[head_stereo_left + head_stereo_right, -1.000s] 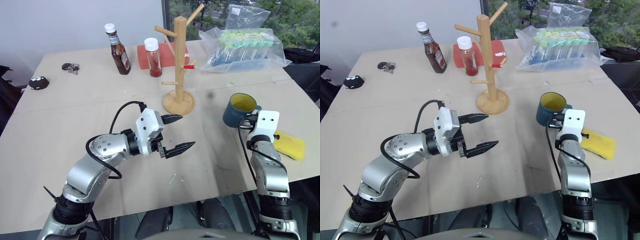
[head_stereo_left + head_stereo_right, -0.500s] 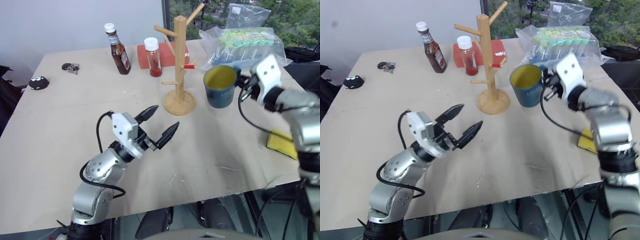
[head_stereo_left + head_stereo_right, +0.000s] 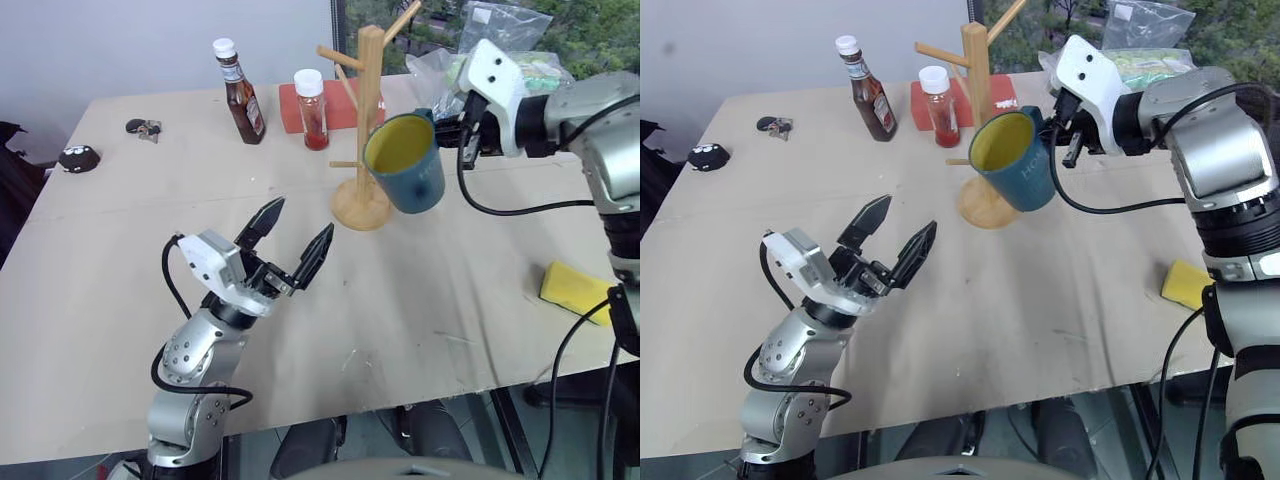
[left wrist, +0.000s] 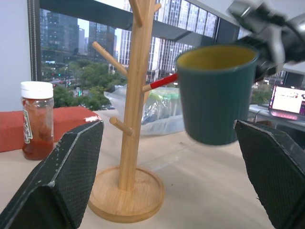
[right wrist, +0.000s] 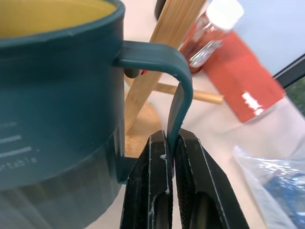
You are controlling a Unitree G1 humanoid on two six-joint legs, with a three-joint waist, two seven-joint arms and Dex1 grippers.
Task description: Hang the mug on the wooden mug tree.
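Mug (image 3: 405, 168) hangs tilted in the air, its handle pinched between the right gripper (image 5: 170, 157) fingers, just beside the wooden mug tree (image 3: 366, 120); left gripper (image 3: 290, 235) gapes wide, nearer and lower.

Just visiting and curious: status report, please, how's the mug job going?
Right end effector shut on mug handle, mug aloft beside wooden mug tree. Left end effector open, empty. Not hung yet. Nothing blocking.

The mug (image 3: 405, 165) is teal-blue outside, yellow inside. The wooden mug tree (image 3: 366, 120) is pale wood with 1 red-tipped peg. The sponge (image 3: 574, 288) is yellow, the desk (image 3: 130, 260) beige.
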